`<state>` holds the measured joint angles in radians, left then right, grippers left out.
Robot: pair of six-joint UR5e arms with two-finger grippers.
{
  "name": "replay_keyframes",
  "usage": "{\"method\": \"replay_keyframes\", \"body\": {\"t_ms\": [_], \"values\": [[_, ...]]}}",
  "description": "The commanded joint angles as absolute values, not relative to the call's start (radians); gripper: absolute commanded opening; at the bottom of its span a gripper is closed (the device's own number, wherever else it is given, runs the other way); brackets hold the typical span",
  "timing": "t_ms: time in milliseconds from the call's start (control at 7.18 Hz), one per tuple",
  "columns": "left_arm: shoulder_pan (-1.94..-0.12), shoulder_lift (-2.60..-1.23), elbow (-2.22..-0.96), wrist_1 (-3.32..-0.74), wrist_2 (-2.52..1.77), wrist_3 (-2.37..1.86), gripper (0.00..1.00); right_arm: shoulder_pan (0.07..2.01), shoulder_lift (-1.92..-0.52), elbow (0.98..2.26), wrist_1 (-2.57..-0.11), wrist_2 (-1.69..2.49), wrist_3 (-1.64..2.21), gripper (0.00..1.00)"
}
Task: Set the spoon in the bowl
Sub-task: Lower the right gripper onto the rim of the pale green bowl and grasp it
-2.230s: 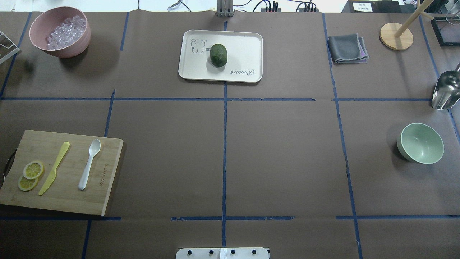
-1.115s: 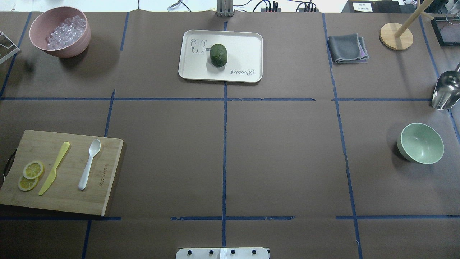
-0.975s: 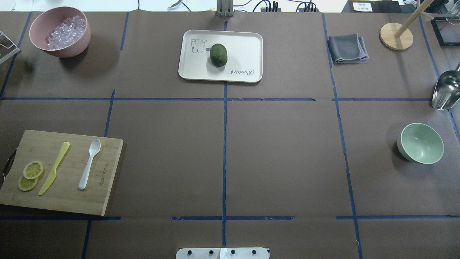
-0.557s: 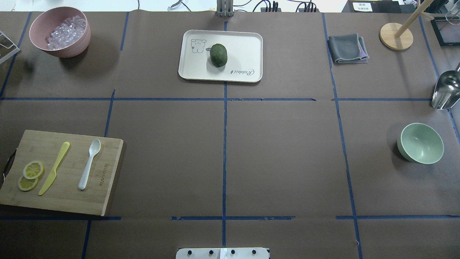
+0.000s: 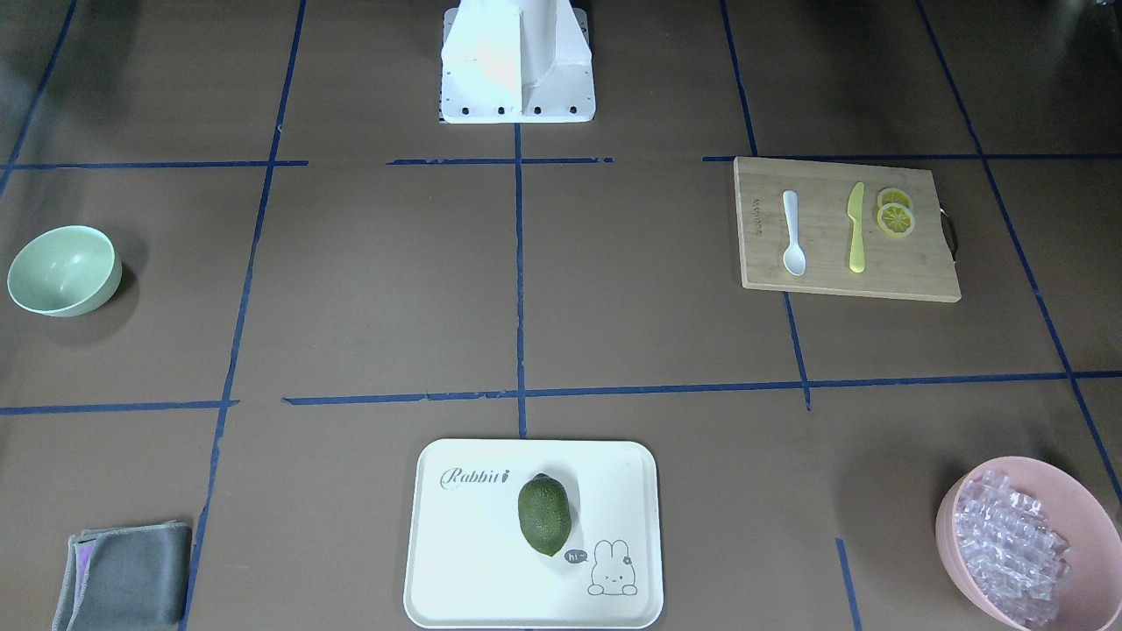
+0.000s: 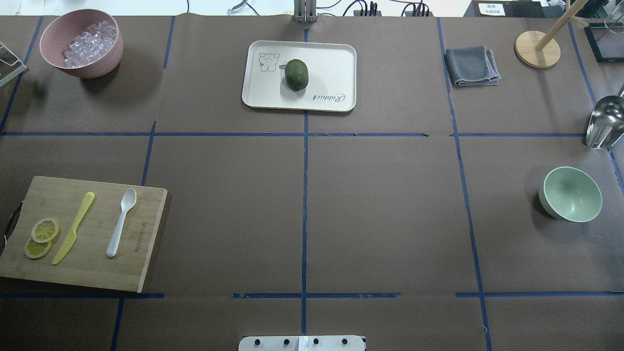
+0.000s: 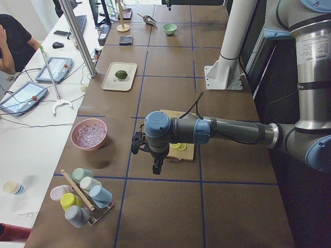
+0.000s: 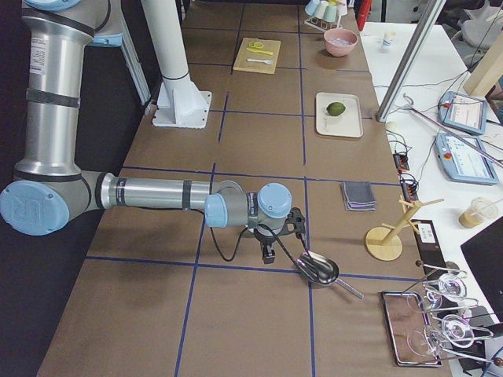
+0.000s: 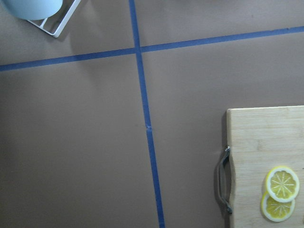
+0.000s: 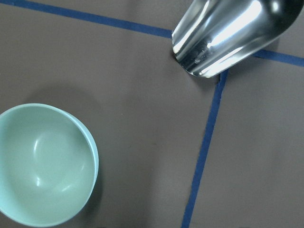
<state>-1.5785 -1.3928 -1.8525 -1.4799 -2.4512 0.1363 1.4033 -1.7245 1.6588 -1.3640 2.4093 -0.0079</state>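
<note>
The white spoon (image 6: 121, 222) lies on a wooden cutting board (image 6: 97, 275) at the table's left, scoop pointing away from me; it also shows in the front view (image 5: 791, 232). The mint-green bowl (image 6: 571, 194) stands empty at the far right, and shows in the front view (image 5: 61, 270) and the right wrist view (image 10: 42, 164). My left gripper (image 7: 155, 166) hangs over the table beyond the board's handle end. My right gripper (image 8: 267, 253) hangs near the bowl's area. I cannot tell whether either is open or shut.
A yellow-green knife (image 6: 73, 228) and lemon slices (image 6: 41, 236) lie on the board beside the spoon. A pink bowl of ice cubes (image 6: 80, 44), a white tray (image 6: 331, 63), a grey cloth (image 6: 472, 66), a wooden stand (image 6: 537, 48) and a metal scoop (image 6: 604, 122) ring the table.
</note>
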Motion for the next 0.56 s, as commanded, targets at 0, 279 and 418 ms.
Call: {"method": "replay_keyframes", "body": {"t_ms": [0,279,418], "values": [[-1.578,-1.391,-1.853,-1.483,-2.471,0.132,1.00,1.288,-1.729,1.612,-1.112,2.405,0.229,0.99],[-1.578,-1.391,-1.853,-1.483,-2.489,0.130,1.00,1.143,-1.738,1.603,-0.946,2.320,0.462,0.99],[-1.578,-1.391,-1.855,-1.483,-2.494,0.129,1.00,1.138,-1.743,1.579,-0.930,2.322,0.488,0.99]]}}
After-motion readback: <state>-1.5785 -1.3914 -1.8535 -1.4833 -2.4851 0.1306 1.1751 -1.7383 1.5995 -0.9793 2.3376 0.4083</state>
